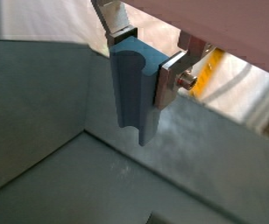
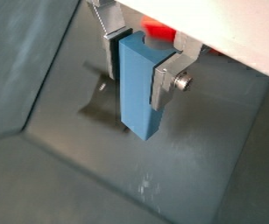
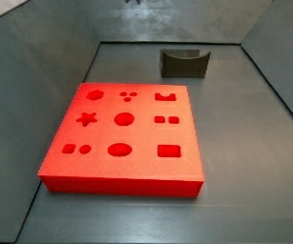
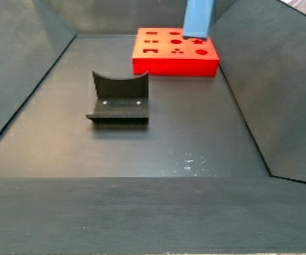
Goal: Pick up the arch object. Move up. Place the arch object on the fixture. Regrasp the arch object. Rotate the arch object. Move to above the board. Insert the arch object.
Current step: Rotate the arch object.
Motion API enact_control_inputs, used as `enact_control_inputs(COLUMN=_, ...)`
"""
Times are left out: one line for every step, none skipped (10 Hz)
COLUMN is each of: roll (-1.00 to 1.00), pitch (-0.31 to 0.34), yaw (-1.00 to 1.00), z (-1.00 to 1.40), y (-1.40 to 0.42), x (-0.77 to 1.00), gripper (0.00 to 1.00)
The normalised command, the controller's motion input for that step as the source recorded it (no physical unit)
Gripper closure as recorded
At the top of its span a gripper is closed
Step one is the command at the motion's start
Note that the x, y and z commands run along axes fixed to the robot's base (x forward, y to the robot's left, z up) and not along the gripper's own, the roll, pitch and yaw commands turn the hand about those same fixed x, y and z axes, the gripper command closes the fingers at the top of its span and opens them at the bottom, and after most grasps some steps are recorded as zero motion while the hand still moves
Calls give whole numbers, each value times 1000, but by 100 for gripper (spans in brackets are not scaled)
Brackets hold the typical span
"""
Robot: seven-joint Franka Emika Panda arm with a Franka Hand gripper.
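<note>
My gripper (image 1: 143, 70) is shut on the arch object (image 1: 134, 92), a grey-blue elongated block hanging upright between the silver fingers (image 1: 168, 83). Its arched notch sits up between the jaws. Both wrist views show this grip (image 2: 143, 66), with the arch object (image 2: 140, 87) well above the grey floor. A side view shows the arch object (image 4: 198, 15) hanging in front of the red board (image 4: 175, 67); the gripper itself is cut off there. The board (image 3: 111, 170) has star, circle, square and arch cutouts. The dark fixture (image 3: 183, 63) with its scooped top stands apart from the board and is empty (image 4: 118, 100).
Grey sloped walls (image 4: 22, 80) enclose the floor on all sides. A bit of the red board (image 2: 158, 32) shows behind the jaws in a wrist view. Grey floor (image 4: 182, 149) lies in front of the fixture.
</note>
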Motion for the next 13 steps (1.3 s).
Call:
enact_control_inputs(roll=-895, pitch=237, yaw=-1000, z=19, y=14, x=-9, gripper=100)
enact_control_inputs(roll=-897, pitch=284, yaw=-1000, z=31, y=16, x=-25, gripper=100)
enact_control_inputs(roll=-912, pitch=349, yaw=-1000, z=31, y=25, x=-25, gripper=100)
enact_control_inputs(roll=-920, pitch=385, yaw=-1000, z=28, y=22, x=-20, gripper=100)
enact_control_inputs(roll=-948, pitch=461, yaw=-1000, z=23, y=21, x=0, gripper=100)
enact_control_inputs(roll=-962, pitch=502, yaw=-1000, z=24, y=18, x=12, gripper=100)
enact_control_inputs(roll=-725, pitch=471, yaw=-707, z=31, y=21, x=27, gripper=100)
enact_control_inputs(roll=-512, pitch=399, yaw=-472, z=32, y=15, x=56, gripper=100)
enact_control_inputs(roll=-298, pitch=278, yaw=-241, z=2, y=14, x=74, gripper=100)
enact_control_inputs(roll=-207, pitch=198, yaw=-139, z=-2, y=16, x=66, gripper=100)
enact_control_inputs(roll=-25, pitch=20, yaw=-1000, z=0, y=19, x=-22, gripper=100)
enact_control_inputs(roll=-23, pitch=15, yaw=-1000, z=-9, y=22, x=-28, gripper=100)
enact_control_inputs(roll=-24, pitch=16, yaw=-1000, z=-5, y=22, x=-24, gripper=100)
